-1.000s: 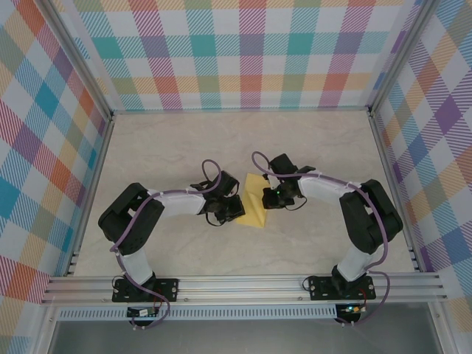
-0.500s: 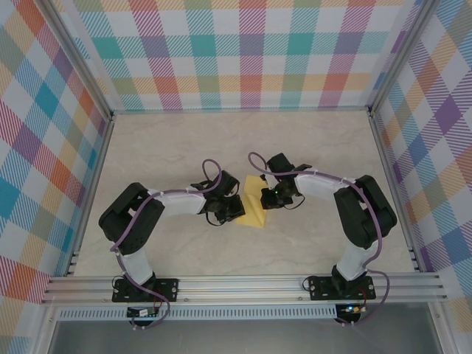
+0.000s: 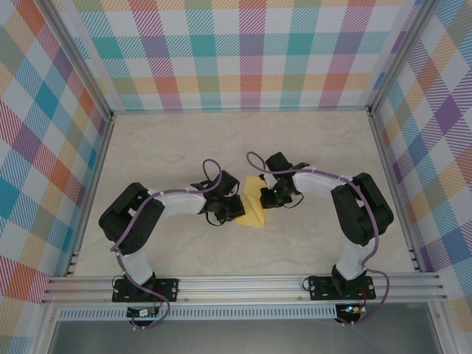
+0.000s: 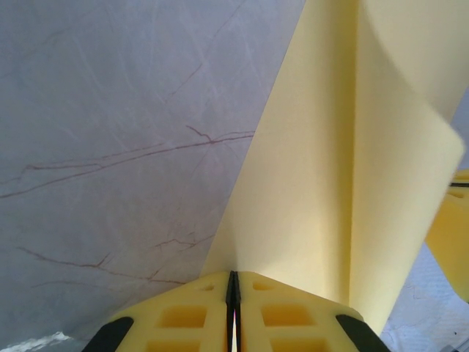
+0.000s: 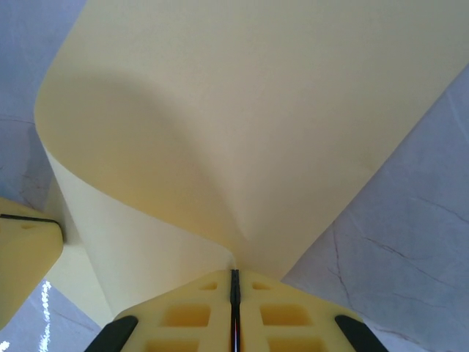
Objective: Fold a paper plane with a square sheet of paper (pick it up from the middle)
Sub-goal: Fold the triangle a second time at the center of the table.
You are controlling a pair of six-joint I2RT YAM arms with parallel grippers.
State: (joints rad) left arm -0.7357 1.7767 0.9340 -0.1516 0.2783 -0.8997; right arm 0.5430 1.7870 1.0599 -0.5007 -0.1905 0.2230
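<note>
At the near edge an aluminium rail (image 3: pixel 243 284) runs across in front of the marbled table (image 3: pixel 184 251), with both arm bases bolted to it. From there the arms reach inward and meet near the middle of the table. The left gripper (image 3: pixel 237 210) comes in from the left and the right gripper (image 3: pixel 267 197) from the right, with the square sheet of paper (image 3: pixel 254 205) between them. In the left wrist view the left gripper (image 4: pixel 233 287) has its yellow pads (image 4: pixel 183 317) pressed together on a lower edge of the sheet (image 4: pixel 308 191), which rises from the seam and curls over at the right. In the right wrist view the right gripper (image 5: pixel 234 282) is likewise pinched flat on the sheet (image 5: pixel 242 125), and the paper bows up from its pads (image 5: pixel 286 315) in a soft hump. A yellow finger of the left gripper (image 5: pixel 22 253) shows just beside the sheet at the left edge. From above the paper is bent, not flat, and whether its near corner touches the table cannot be told. A purple cable (image 3: pixel 210 166) loops over the left wrist. Beyond lie bare table and the checked walls (image 3: pixel 243 51).
</note>
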